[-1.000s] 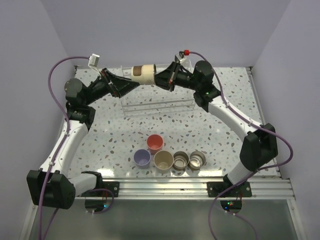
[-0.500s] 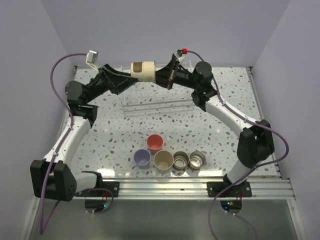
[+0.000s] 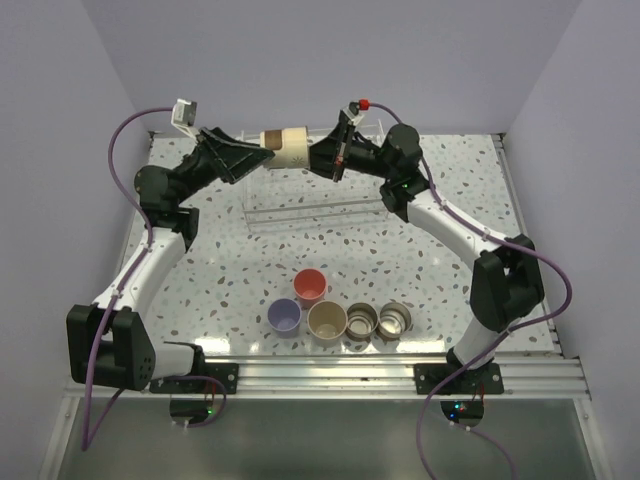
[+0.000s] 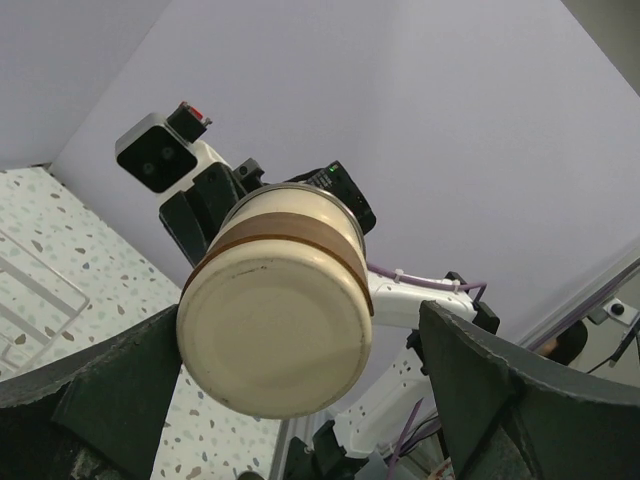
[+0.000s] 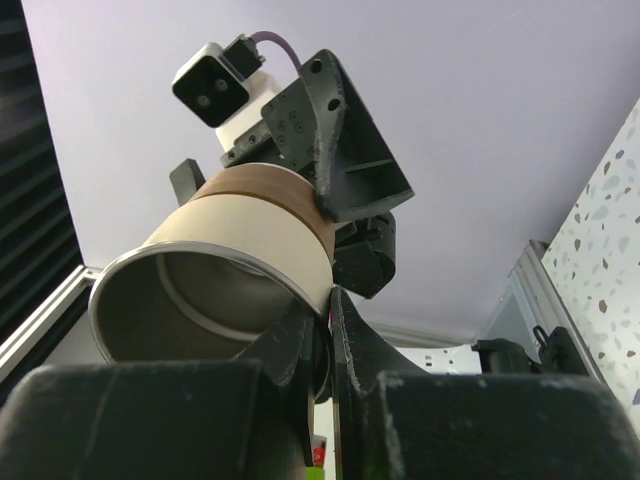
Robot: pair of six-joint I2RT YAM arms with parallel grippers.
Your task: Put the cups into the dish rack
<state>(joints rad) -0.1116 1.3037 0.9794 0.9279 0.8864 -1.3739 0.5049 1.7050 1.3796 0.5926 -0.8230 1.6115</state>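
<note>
No readable text, labels, brands, numbers or signs on anything in view.

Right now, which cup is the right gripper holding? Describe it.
Look above the dish rack, where both arms meet. The right gripper pinches the rim of a cream cup with a brown band, sideways in mid-air; the other cups stand near the front.

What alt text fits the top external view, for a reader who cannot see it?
Above the dish rack, the right gripper, shut, holds a cream cup with a brown band sideways, its other end between the jaws of the open left gripper. Near the arm bases stand a coral-red cup, a lavender cup, a beige cup and two steel cups.
</note>
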